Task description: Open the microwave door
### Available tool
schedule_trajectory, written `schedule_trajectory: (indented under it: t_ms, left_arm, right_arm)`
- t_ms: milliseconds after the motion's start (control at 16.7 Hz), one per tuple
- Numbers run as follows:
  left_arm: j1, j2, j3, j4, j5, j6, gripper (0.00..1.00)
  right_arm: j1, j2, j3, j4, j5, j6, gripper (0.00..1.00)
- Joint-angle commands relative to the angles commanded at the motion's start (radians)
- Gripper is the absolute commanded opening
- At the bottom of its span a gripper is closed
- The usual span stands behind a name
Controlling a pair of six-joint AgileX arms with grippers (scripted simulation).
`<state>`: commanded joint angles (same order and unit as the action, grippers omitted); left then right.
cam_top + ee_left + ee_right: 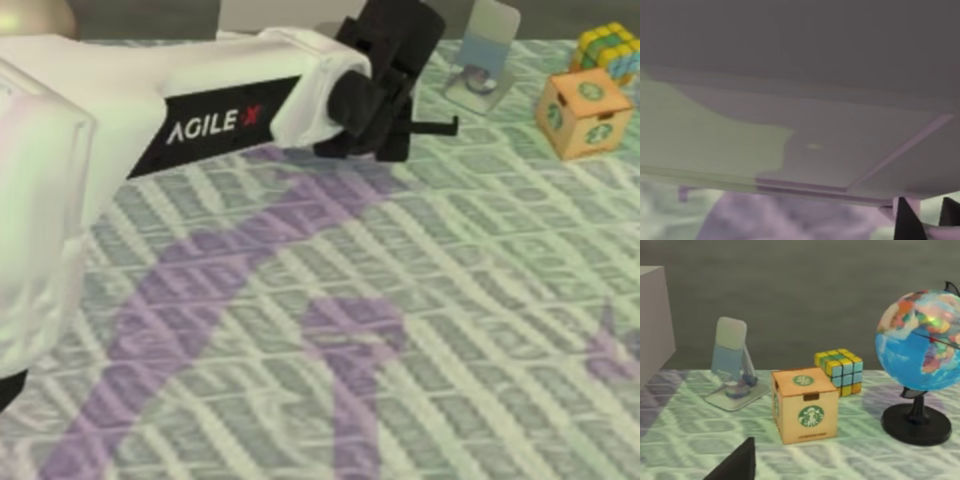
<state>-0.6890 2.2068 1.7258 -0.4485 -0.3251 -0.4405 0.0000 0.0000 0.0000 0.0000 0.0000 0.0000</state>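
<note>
The left end effector [425, 120] is seen in the top view at the far side of the surface [420, 330], at the tip of a white arm that hides most of the upper left; whether its fingers are spread or closed cannot be told. The microwave [652, 322] is largely hidden: only a grey corner is cut off at the edge of the right wrist view. The left wrist view is filled by a close flat grey panel that cannot be identified with certainty. Only the right wrist view shows a globe [920, 347]; an orange box [582, 100], a colour cube [608, 50] and a phone stand [485, 60] appear in both. The right end effector [735, 465] is barely visible, its state undeterminable.
</note>
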Motion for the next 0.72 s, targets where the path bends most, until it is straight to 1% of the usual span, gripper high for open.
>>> schedule_trajectory:
  t_ms: [180,720]
  left_arm:
    - [0.007,-0.029,-0.041,0.028,0.022,0.028,0.0]
    - [0.007,-0.029,-0.042,0.029,0.023,0.028,0.0]
  right_arm:
    - [0.0,0.0,0.0,0.0,0.0,0.0,1.0]
    - [0.0,0.0,0.0,0.0,0.0,0.0,1.0]
